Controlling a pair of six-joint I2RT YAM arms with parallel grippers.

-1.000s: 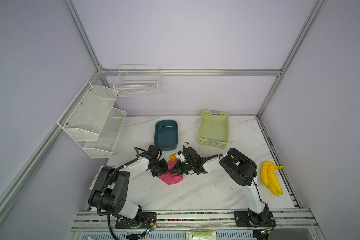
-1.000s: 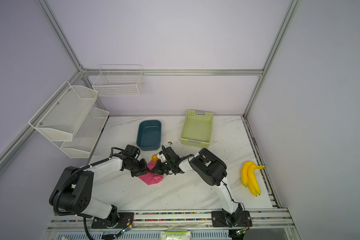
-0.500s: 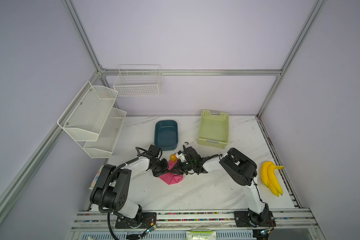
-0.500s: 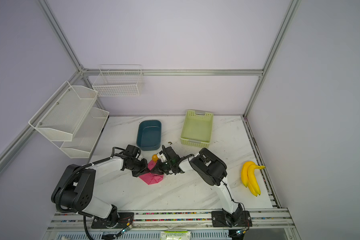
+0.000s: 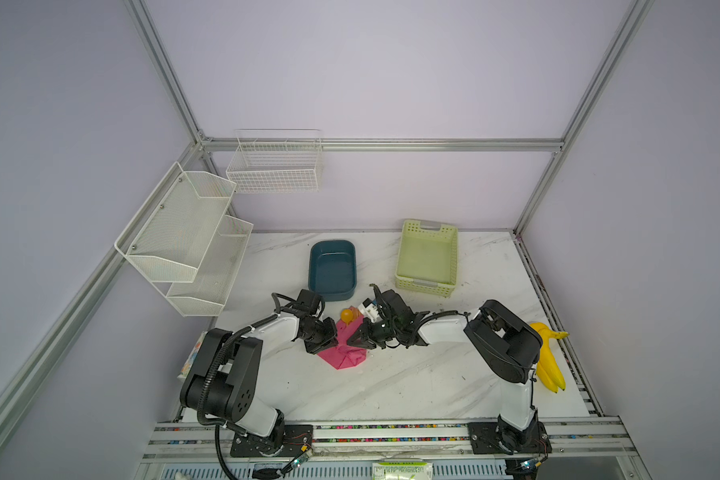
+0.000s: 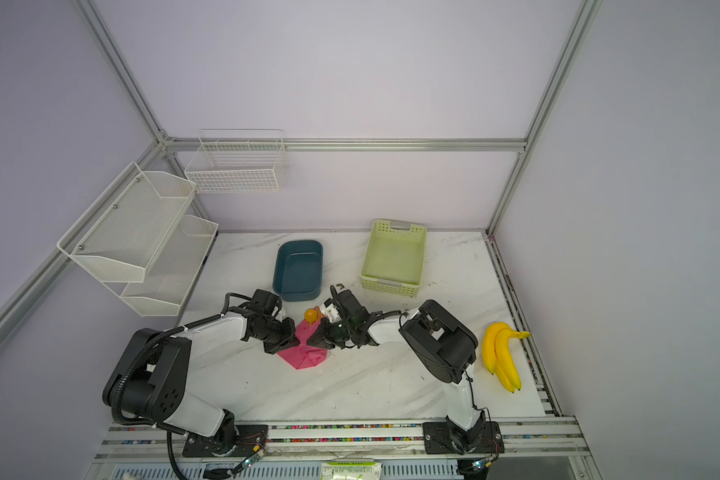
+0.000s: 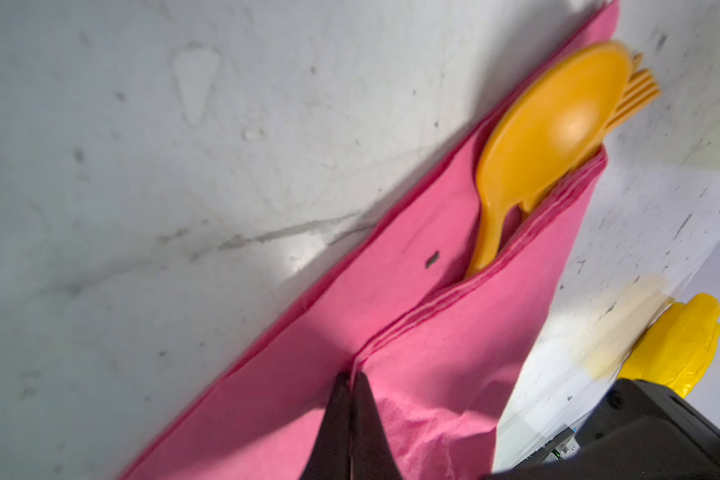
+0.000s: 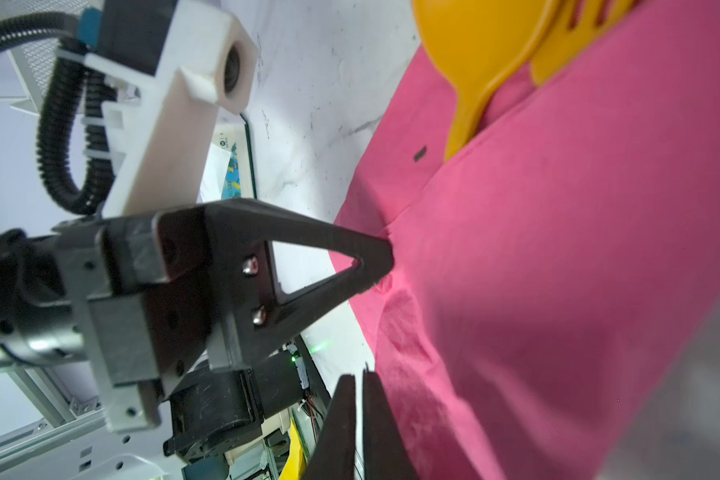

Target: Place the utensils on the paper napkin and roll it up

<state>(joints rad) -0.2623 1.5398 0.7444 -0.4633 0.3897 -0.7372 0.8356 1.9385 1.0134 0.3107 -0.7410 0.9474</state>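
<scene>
Pink paper up close, right at the tips of the left gripper (image 7: 352, 384): clamped shut on a layered fold edge of the paper napkin (image 7: 454, 332), puckering the sheet at the pinch. Just beside that, across a narrow strip of the same sheet, the right gripper (image 8: 360, 376), closed down to a slit at the napkin's border; no telling whether paper is caught inside or not. Seen in both top views, equally near for both arms, reaching in from opposite sides and almost tip to tip over the bundle.

Further out from both pincers, away from the robot's base: the utensils, tucked under the folded flap, with only the spoon (image 7: 558, 124) bowl and the fork (image 7: 641, 89) tines poking past the far end. Nothing else of the set in sight. Long axis of the bundle running from the pinch straight out toward the spoon bowl, so, as a judgement, rolling to be done across that line, sideways, never along it. Folded over rather than rolled so far, by the look of it; loose and lumpy at the near end.

Underneath, scuffed white marbled tabletop (image 5: 391, 386). Beyond the spoon, a dark blue tub (image 5: 332, 270) and a pale green slotted basket (image 5: 427, 257). Off at the right edge, well apart, yellow bananas (image 5: 549, 361). At the back and left, a white mesh two-tier rack (image 5: 184, 237) and a white wire basket (image 5: 275, 166), hung on lilac walls (image 5: 391, 83).
</scene>
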